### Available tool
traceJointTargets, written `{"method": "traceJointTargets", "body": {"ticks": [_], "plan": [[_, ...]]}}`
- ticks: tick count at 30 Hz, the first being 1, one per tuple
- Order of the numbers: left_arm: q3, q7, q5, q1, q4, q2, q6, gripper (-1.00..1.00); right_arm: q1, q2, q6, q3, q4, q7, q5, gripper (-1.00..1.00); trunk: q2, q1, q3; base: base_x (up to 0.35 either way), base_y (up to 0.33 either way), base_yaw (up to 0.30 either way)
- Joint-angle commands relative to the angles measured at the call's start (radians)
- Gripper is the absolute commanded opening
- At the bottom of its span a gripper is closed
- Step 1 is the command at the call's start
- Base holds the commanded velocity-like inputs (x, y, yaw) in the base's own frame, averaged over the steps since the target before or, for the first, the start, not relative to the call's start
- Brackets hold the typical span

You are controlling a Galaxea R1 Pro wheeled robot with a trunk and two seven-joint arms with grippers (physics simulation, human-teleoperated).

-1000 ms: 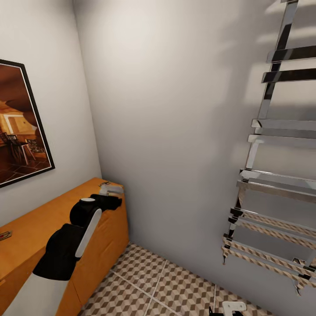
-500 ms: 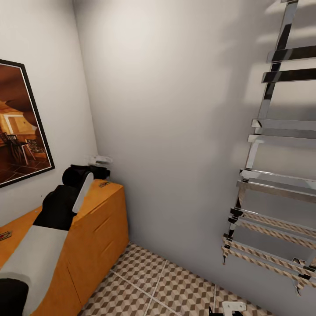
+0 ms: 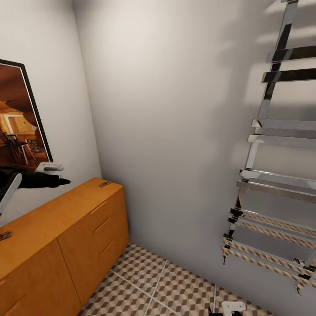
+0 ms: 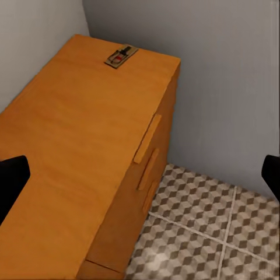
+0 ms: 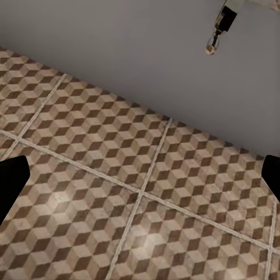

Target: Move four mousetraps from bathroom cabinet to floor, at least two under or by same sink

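Orange-brown cabinet (image 3: 66, 219) carries two mousetraps (image 3: 104, 184) (image 3: 5, 235) (probably); both jaws wide, empty.

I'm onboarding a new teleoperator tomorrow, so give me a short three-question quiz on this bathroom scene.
1. True or false: the small tan-wood mousetrap lies on the tiles.
2. The left end effector is: A) open, B) shut on a mousetrap, C) shut on a drawer handle.
3. What surface does the right end effector hang over?

Key
1. False: it lies on top of the orange-brown wooden cabinet.
2. A.
3. The cube-patterned tiled floor.
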Motion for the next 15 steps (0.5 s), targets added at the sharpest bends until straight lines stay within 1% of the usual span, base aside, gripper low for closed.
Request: {"method": "traceJointTargets", "body": {"ticks": [1, 3, 6, 8, 12, 14, 15], "plan": [[-0.001, -0.030, 0.007, -0.001, 0.004, 0.010, 0.004, 1.00, 0.000, 0.000, -0.002, 0.009, 0.000, -0.003, -0.007, 1.00, -0.001, 0.000, -0.001, 0.000, 0.000, 0.000], [-0.001, -0.087, 0.006, -0.001, 0.010, 0.026, 0.004, 1.00, 0.000, 0.000, -0.002, 0.009, 0.000, -0.003, -0.007, 1.00, -0.001, 0.000, -0.001, 0.000, 0.000, 0.000], [-0.002, -0.116, 0.005, -0.001, 0.012, 0.034, 0.004, 1.00, 0.000, 0.000, -0.002, 0.009, 0.000, -0.003, -0.007, 1.00, -0.001, 0.000, -0.001, 0.000, 0.000, 0.000], [-0.009, -0.132, 0.005, -0.001, 0.013, 0.037, 0.004, 1.00, 0.000, 0.000, -0.002, 0.009, 0.000, -0.003, -0.007, 1.00, -0.001, 0.000, -0.001, 0.000, 0.000, 0.000], [-0.031, -0.145, 0.005, -0.001, 0.011, 0.037, 0.005, 1.00, 0.000, 0.000, -0.002, 0.008, 0.000, -0.003, -0.007, 1.00, -0.001, 0.000, -0.001, 0.000, 0.000, 0.000], [-0.056, -0.171, 0.005, -0.001, 0.004, 0.037, 0.005, 1.00, 0.001, 0.000, -0.002, 0.008, 0.000, -0.003, -0.007, 1.00, -0.001, 0.000, -0.001, 0.000, 0.000, 0.000], [-0.061, -0.183, 0.005, -0.001, 0.000, 0.037, 0.004, 1.00, 0.001, 0.000, -0.002, 0.008, 0.000, -0.003, -0.007, 1.00, -0.001, 0.000, -0.001, 0.000, 0.000, 0.000]]}}
